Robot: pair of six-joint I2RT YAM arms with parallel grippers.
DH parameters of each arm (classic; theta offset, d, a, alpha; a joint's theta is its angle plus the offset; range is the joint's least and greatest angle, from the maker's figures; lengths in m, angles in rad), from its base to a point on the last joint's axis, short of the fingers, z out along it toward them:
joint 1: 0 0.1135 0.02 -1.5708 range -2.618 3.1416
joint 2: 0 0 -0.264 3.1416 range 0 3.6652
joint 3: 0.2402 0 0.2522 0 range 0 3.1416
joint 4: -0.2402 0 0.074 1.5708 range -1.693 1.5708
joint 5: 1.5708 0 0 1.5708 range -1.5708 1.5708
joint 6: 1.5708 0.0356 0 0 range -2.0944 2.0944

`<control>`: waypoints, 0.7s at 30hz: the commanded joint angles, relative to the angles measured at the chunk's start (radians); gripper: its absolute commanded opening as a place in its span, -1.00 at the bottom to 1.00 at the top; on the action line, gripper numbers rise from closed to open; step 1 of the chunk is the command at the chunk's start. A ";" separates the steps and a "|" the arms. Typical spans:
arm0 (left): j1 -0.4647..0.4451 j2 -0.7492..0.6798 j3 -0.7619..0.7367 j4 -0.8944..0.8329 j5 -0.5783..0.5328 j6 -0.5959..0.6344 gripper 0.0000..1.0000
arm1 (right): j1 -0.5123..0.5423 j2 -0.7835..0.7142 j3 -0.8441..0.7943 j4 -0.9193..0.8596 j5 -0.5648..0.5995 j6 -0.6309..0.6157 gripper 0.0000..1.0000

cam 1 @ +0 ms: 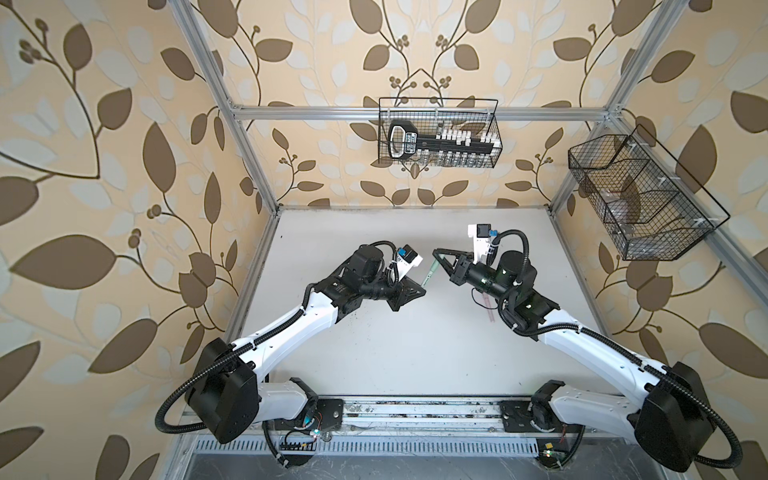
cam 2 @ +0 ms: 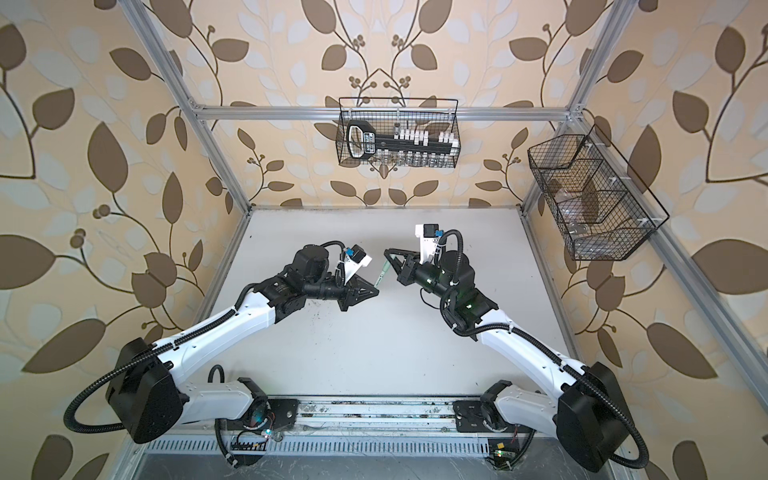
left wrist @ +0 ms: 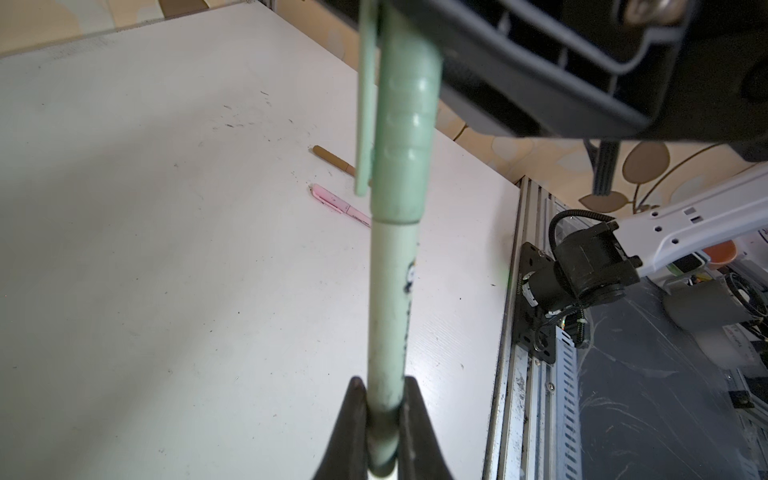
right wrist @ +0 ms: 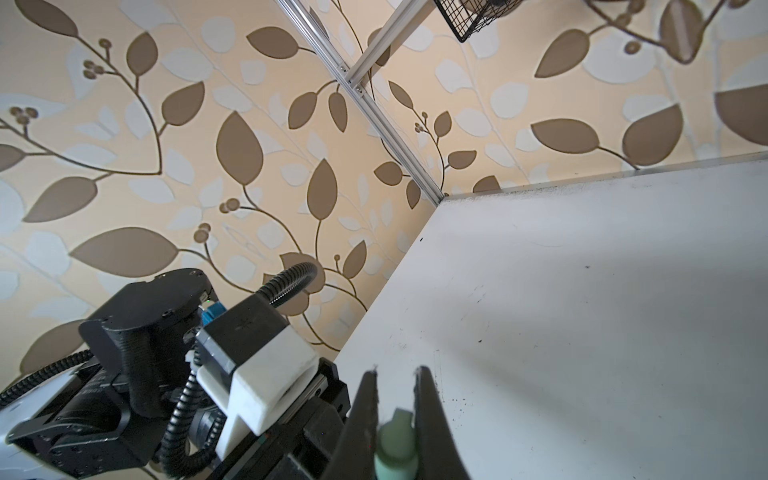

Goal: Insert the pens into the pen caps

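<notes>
A sage green pen (left wrist: 388, 311) is held above the table between both grippers. My left gripper (left wrist: 384, 384) is shut on its barrel. The green pen cap (left wrist: 401, 137) sits over the pen's far end, its rim meeting the barrel, and my right gripper (right wrist: 397, 374) is shut on that cap (right wrist: 397, 440). In both top views the pen (cam 1: 428, 277) (cam 2: 380, 279) spans the gap between the left gripper (cam 1: 422, 291) and the right gripper (cam 1: 437, 257). A pink pen (left wrist: 338, 205) and a tan-brown pen (left wrist: 332, 160) lie side by side on the white table (left wrist: 166, 249).
A wire basket (cam 1: 438, 133) holding a black tool hangs on the back wall. Another wire basket (cam 1: 640, 199) hangs on the right wall. An aluminium rail (cam 1: 415, 415) carrying both arm bases runs along the table's front edge.
</notes>
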 commanded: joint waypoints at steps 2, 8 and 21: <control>0.069 -0.044 0.170 0.423 -0.102 -0.046 -1.00 | 0.094 0.037 -0.093 -0.320 -0.211 0.024 -1.00; 0.089 -0.040 0.168 0.475 -0.086 -0.076 -1.00 | 0.102 0.027 -0.096 -0.335 -0.208 0.037 -1.00; 0.088 -0.027 0.106 0.280 -0.002 -0.147 -0.75 | -0.101 -0.009 0.106 -0.512 -0.204 -0.093 -1.00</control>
